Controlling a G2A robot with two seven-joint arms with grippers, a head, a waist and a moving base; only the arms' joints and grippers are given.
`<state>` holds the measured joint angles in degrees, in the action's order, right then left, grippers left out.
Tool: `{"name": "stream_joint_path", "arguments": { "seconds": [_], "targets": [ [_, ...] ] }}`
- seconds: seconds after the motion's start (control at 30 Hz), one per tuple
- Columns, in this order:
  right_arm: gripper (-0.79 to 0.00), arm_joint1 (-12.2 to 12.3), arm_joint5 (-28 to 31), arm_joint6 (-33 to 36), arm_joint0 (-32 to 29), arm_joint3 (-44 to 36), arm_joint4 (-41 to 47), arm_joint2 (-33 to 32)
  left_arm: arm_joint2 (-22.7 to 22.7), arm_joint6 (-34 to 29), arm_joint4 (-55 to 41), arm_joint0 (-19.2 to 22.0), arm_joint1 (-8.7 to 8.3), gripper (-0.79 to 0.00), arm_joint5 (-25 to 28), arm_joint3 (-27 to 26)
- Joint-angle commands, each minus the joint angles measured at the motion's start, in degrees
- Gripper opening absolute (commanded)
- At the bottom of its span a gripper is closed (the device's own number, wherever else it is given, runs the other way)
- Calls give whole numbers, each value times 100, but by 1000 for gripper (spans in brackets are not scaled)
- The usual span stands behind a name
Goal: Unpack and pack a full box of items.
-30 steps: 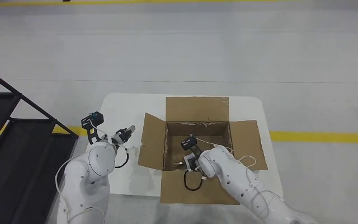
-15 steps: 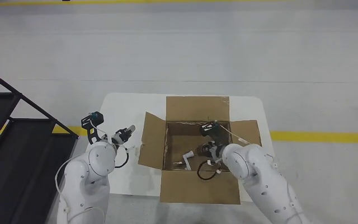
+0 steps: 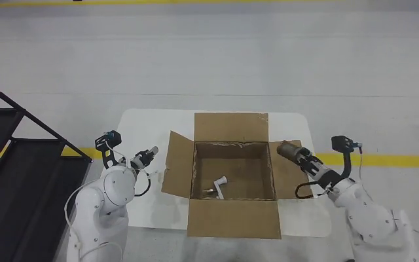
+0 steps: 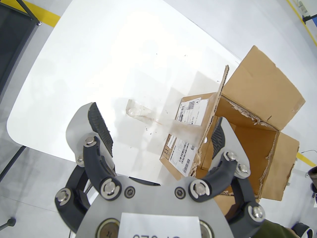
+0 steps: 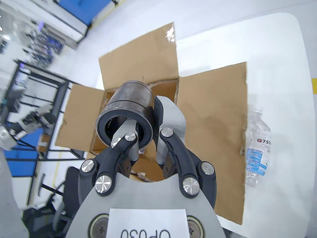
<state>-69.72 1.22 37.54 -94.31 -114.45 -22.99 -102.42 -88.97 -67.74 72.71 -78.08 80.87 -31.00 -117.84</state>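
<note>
The right fingers (image 5: 158, 112) are closed on a short, thick cylinder (image 5: 126, 110) of dark metal. One finger goes inside its bore and the other presses on the smooth outer wall. The cylinder is hollow, with a black ring at its mouth and a thin groove around the body. I hold it in the air above the right flap of the cardboard box (image 3: 232, 124), outside the opening.

The box is brown corrugated board. Its four flaps are folded out and its edges are torn and fibrous. On its floor lies a small white angled part (image 3: 219, 187).

On the white surface (image 3: 141, 128), just beside the right flap, I see a clear plastic bottle (image 5: 257, 147) with a blue and white label.

The left fingers (image 4: 99, 125) are spread wide with nothing between them. Their black pads are ribbed, and they hang above the surface near the left flap. There a strip of clear tape (image 4: 138, 112) reaches from the box wall down to the surface. White shipping labels (image 4: 192, 111) with barcodes are stuck on that wall. A black rack (image 3: 26, 164) stands to the left of the surface.
</note>
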Motion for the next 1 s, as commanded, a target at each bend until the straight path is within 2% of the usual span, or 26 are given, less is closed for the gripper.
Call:
{"name": "stream_joint_path", "arguments": {
  "seconds": [0.0, 0.07, 0.13, 0.3, 0.37, 0.5, 0.63, 0.97],
  "targets": [
    [-785, 2, 190, -147, -194, 161, 574, -401, 0, 0, 0, 0, 0, 0, 0, 0],
    [-785, 23, 260, -115, -364, 279, 677, -710, 0, 0, 0, 0, 0, 0, 0, 0],
    [-785, 53, 117, -67, -510, 301, 387, -969, 0, 0, 0, 0, 0, 0, 0, 0],
    [-785, 132, -734, 235, -853, -5, -1104, -1291, 0, 0, 0, 0, 0, 0, 0, 0],
    [-785, 179, -981, 643, -995, -148, -1881, -1336, 0, 0, 0, 0, 0, 0, 0, 0],
    [-785, 233, -1369, 1366, -1092, -291, -2667, -1333, 0, 0, 0, 0, 0, 0, 0, 0],
    [-785, 285, -1221, 2076, -1035, -104, -3112, -1084, 0, 0, 0, 0, 0, 0, 0, 0],
    [-785, 341, -941, 2864, -366, 724, -3302, -375, 0, 0, 0, 0, 0, 0, 0, 0]
  ]
}}
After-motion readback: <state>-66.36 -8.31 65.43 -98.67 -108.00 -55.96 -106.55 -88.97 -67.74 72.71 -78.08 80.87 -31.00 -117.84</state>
